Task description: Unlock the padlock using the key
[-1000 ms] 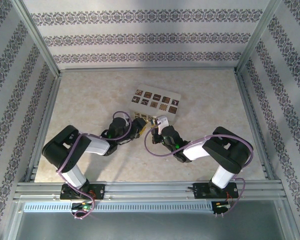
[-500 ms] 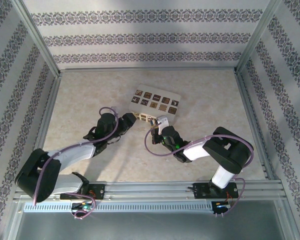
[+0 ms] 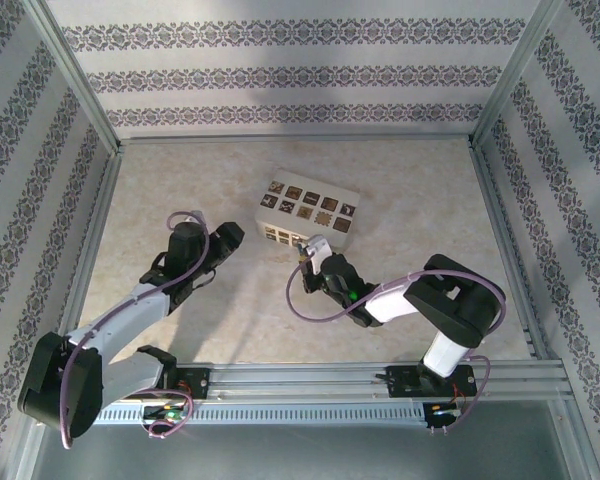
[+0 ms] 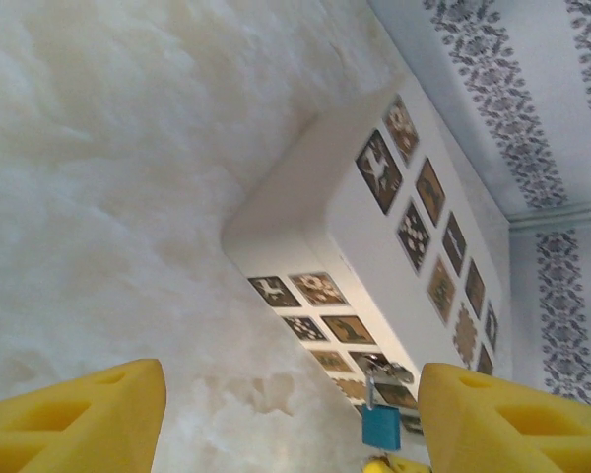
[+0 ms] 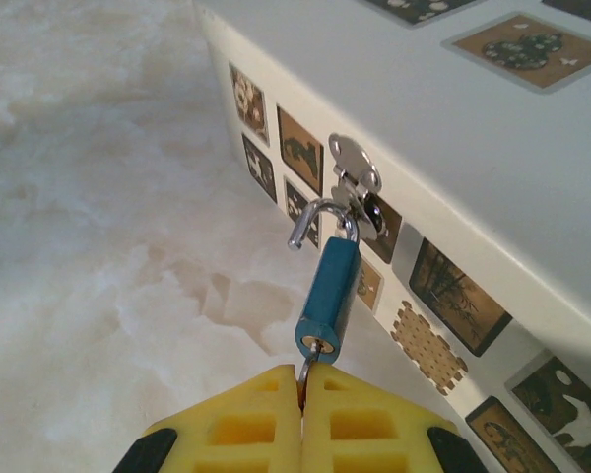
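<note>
While right gripper (image 5: 302, 379) pinches key (image 5: 303, 369), padlock (image 5: 328, 301) hangs adjacent.

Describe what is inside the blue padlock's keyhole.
A thin metal key enters the padlock from below; its head is covered by the shut right tool.

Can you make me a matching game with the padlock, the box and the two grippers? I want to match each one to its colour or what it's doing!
Things:
1. padlock
2. box
3. left gripper
4. right gripper

Matches:
A. white with little pictures on it
B. shut on the key
C. blue
D. open, holding nothing

Right pairs: 1-C, 2-A, 3-D, 4-B.
</note>
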